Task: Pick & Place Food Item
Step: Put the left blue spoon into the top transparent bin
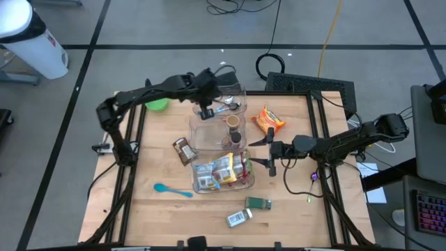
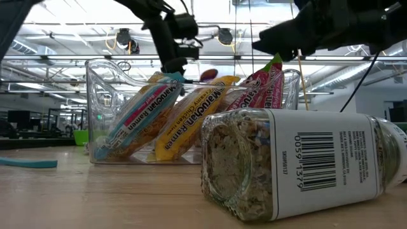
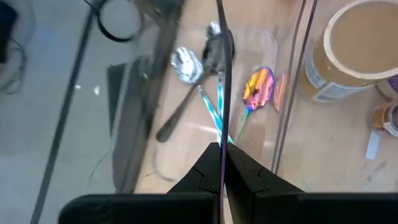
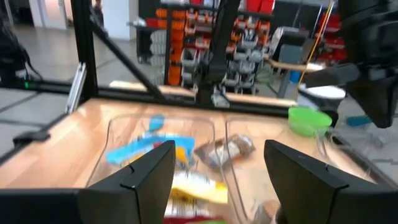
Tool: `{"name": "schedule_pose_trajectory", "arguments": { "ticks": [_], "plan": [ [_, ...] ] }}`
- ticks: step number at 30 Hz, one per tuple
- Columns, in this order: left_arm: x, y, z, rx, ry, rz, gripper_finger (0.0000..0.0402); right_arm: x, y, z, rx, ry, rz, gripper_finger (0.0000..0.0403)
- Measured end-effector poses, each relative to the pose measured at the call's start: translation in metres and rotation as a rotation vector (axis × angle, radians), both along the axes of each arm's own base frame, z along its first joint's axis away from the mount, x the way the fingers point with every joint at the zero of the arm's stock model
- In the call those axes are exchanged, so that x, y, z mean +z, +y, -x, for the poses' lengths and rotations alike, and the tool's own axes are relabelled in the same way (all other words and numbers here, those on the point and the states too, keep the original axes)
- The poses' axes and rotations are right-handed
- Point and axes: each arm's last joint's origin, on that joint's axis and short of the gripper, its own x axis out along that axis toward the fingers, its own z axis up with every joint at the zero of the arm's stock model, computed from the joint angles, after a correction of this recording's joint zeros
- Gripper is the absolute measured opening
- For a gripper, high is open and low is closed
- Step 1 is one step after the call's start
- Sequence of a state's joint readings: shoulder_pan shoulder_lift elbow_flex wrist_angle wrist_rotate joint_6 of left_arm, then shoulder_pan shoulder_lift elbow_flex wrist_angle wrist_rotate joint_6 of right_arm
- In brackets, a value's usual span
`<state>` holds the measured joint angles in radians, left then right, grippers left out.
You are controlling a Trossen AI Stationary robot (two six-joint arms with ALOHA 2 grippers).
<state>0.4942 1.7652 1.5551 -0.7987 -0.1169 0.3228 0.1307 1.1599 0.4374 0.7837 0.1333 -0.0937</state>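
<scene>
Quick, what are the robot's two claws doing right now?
Left gripper: shut in the air above the clear bin.
Right gripper: open, holding nothing, beside the ramen bin.

Ceiling lamps (image 2: 124, 38) are glaring in the low view; the tabletop (image 1: 167, 209) is lying evenly lit, wrist views blurring.

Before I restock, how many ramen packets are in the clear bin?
3 show: in the near compartment of the clear bin, a blue ramen packet, a yellow one and a red one, leaning side by side. More may hide behind.
</scene>
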Motion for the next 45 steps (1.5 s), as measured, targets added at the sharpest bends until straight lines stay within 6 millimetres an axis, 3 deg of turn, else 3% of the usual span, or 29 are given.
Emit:
{"name": "schedule_pose_trajectory", "arguments": {
  "ticks": [7, 20, 28, 37, 45],
  "plan": [
    [-0.016, 0.013, -0.027, -0.060, 0.101, 0.076, 0.0007, -0.008, 0.000, 0.000, -0.002, 0.081, 0.011, 0.0238],
    [-0.054, 0.037, -0.060, -0.091, 0.310, 0.169, 0.0007, -0.006, -0.003, 0.000, -0.056, 0.058, 0.044, 0.0238],
    [-0.069, 0.045, -0.063, -0.087, 0.380, 0.185, 0.0007, -0.005, -0.009, 0.000, -0.081, 0.056, 0.043, 0.0238],
    [-0.068, 0.050, -0.062, -0.081, 0.364, 0.167, 0.0005, -0.004, -0.009, -0.001, -0.081, 0.039, 0.053, 0.0238],
    [-0.088, 0.052, -0.067, -0.086, 0.401, 0.189, 0.0005, -0.002, -0.009, -0.001, -0.082, 0.027, 0.054, 0.0238]
  ]
}}
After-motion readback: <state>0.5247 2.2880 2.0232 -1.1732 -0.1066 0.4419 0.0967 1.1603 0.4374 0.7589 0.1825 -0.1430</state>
